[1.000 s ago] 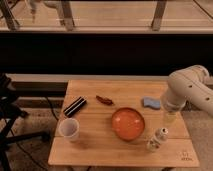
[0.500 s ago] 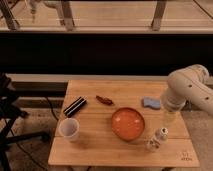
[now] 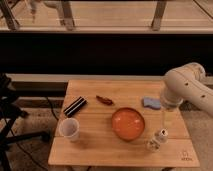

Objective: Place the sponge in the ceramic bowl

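At the left of the wooden table point(image 3: 100, 150), towards the near edge, stands a white cup point(image 3: 69, 129). Just beyond it lies a black striped bar point(image 3: 75, 106), set at an angle. Further right, on the far half of the table, lies a small reddish-brown object point(image 3: 104, 100); what it is cannot be made out.

Right of centre sits the ceramic bowl point(image 3: 128, 124), upright. Its orange inside shows only a patch of glare, with nothing lying in it.

The sponge point(image 3: 151, 103) lies flat on the table beyond the bowl and to its right, close to the rim but outside it.

The gripper point(image 3: 157, 140) hangs well above the near right part of the table, just right of the bowl's near edge and on the near side of the sponge, apart from it. Whether the gripper is spread or closed cannot be told, but the sponge is plainly not in it. The white arm point(image 3: 185, 90) comes in from the right and drops down just beside the sponge.

As things lie, the sponge is not in the bowl. It must yet be gripped, carried the short way left and nearer, and let go over the bowl.
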Tool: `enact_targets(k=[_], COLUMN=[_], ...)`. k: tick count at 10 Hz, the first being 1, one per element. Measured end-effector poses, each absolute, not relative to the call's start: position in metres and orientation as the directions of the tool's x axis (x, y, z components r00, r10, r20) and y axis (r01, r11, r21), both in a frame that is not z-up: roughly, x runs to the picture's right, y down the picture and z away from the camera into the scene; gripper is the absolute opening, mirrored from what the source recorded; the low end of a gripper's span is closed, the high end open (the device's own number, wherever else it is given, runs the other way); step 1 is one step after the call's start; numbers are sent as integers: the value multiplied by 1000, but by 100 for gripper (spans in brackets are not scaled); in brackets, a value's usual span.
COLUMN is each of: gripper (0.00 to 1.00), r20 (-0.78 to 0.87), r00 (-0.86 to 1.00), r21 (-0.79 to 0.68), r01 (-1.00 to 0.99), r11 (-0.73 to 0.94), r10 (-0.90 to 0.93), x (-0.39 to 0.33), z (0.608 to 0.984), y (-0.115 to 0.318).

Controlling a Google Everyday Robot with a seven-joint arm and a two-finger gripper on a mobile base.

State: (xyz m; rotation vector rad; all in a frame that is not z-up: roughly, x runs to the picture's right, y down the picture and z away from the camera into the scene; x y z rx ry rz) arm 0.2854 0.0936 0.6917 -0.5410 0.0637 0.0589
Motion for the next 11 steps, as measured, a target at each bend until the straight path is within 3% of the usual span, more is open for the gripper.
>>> enact_targets(k=[11], gripper=[100], r20=[-93], r00=[994], r21=[-479], r01=[-90], r11=[873], r10=[51], x=[283], z=[712], y=[84])
